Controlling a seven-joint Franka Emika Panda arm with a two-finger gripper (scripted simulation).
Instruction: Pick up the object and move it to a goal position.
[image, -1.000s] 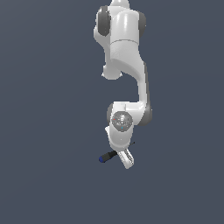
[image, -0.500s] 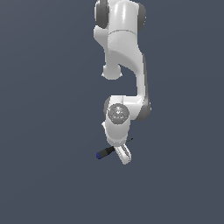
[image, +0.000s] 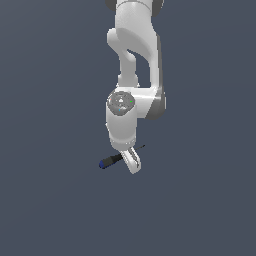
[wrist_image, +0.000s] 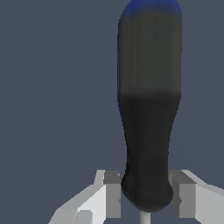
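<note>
- Change: in the exterior view the arm (image: 132, 60) sits further toward that view's left than it did a second ago, and its wrist shows more face-on. The screwdriver (image: 114, 160) has travelled with it and holds the same slanted pose against the gripper (image: 132, 162).
- Meaning: the screwdriver moves as one body with the gripper, so the grasp is judged secure and the task is in its carry phase. No goal marker shows in either view, so the remaining travel cannot be judged.
- Jaw state: the wrist view shows both fingers (wrist_image: 111, 192) pressed against the lower end of the black handle (wrist_image: 148, 144), one on each side, close to where the thin shaft (wrist_image: 143, 218) emerges. The jaws pinch the handle; no gap is visible on either side.
- Object position: the screwdriver is held across the gripper, with the blue butt end (image: 102, 164) projecting toward the exterior view's left and the shaft tip showing just past the gripper on the other side.
- Overhang: most of the handle extends beyond the fingers, so any sweep should allow for the butt end leading.
- Clearance: the grey background shows no edge, wall or other item near the gripper. Whether the screwdriver is clear of a surface below cannot be told, as no shadow or contact line is visible.
</note>
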